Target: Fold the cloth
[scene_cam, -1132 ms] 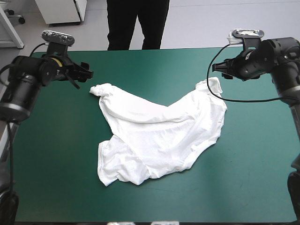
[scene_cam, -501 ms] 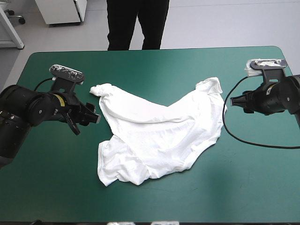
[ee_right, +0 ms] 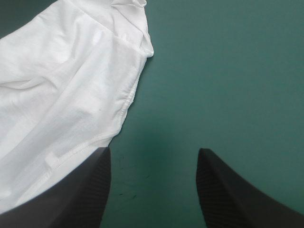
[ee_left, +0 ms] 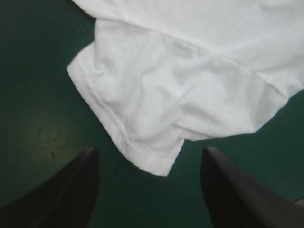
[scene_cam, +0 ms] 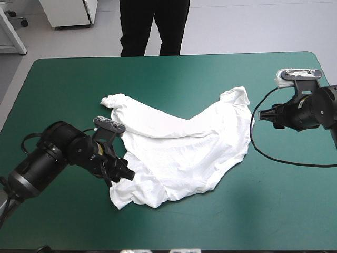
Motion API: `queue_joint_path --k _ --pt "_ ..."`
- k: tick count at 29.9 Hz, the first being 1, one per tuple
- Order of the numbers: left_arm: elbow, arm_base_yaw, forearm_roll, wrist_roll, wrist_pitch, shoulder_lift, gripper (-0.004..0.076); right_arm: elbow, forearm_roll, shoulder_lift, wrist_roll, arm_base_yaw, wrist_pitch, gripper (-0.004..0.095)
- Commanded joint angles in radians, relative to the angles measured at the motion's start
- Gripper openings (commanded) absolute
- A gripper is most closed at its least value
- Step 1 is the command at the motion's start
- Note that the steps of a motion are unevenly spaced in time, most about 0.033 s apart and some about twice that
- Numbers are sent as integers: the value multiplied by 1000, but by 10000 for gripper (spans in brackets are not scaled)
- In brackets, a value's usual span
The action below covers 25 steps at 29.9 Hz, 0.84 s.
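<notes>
T-shirt (scene_cam: 184, 150), white and short-sleeved, lies spread but rumpled across the middle of the table's teal-green cover (scene_cam: 63, 95). The left gripper (scene_cam: 125, 173) hovers above the shirt's near left corner, its black fingers standing apart, with a hemmed corner of fabric lying on the table well below them. The right gripper (scene_cam: 261, 115) hovers just beside the shirt's right edge, its fingers also spread and gripping nothing.

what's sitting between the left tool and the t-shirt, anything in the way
Nothing visible. The left tool is open, and a corner of the T-shirt lies well below it. Only bare teal-green cover shows around that corner.
</notes>
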Motion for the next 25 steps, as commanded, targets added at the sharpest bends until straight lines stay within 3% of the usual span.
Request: queue_joint_path --k 1,7,15,25 --pt "52 -71 24 -88 -49 -24 447 -22 -13 -29 -2 -8 -42 509" --pt "187 -140 30 -148 -102 -22 447 -22 -13 -29 2 -8 -43 509" --pt "331 -140 34 -112 -199 2 447 -22 -10 -29 2 -8 -43 509" --pt "356 -140 30 -68 -349 175 447 -22 -5 -29 9 -8 -40 509"
